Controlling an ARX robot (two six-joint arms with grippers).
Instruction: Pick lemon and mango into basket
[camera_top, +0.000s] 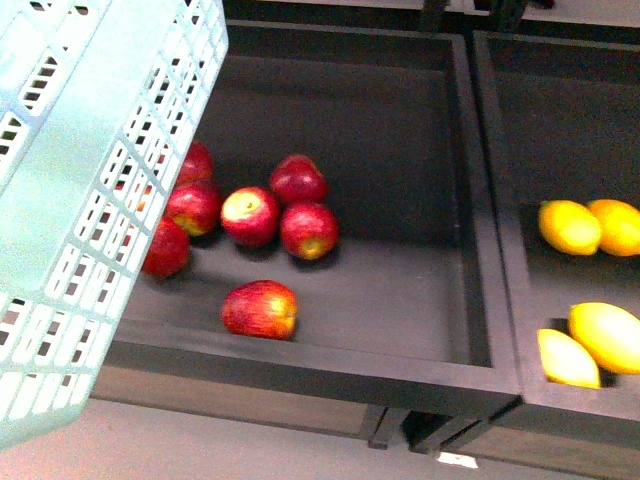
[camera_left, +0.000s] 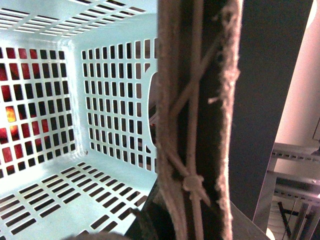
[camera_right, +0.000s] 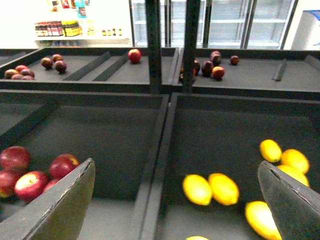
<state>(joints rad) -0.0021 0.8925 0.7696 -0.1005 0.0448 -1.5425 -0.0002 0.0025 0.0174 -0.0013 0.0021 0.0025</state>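
Note:
The light teal basket (camera_top: 100, 200) hangs tilted at the left of the front view, over the apple tray. In the left wrist view my left gripper (camera_left: 167, 225) is shut on the basket's brown handle (camera_left: 172, 125) with its white tie (camera_left: 192, 182), and the basket's slotted inside (camera_left: 60, 185) looks empty. Two bright yellow lemons (camera_top: 605, 335) lie at the near right. Two orange-yellow mangoes (camera_top: 568, 226) lie behind them. My right gripper (camera_right: 176, 165) is open above the trays, with yellow fruits (camera_right: 210, 189) below it. Neither gripper shows in the front view.
Several red apples (camera_top: 260, 215) lie in the black middle tray (camera_top: 400, 350). A raised black divider (camera_top: 490, 250) separates it from the right tray. Further trays with dark fruit (camera_right: 210, 65) and glass-door coolers stand behind.

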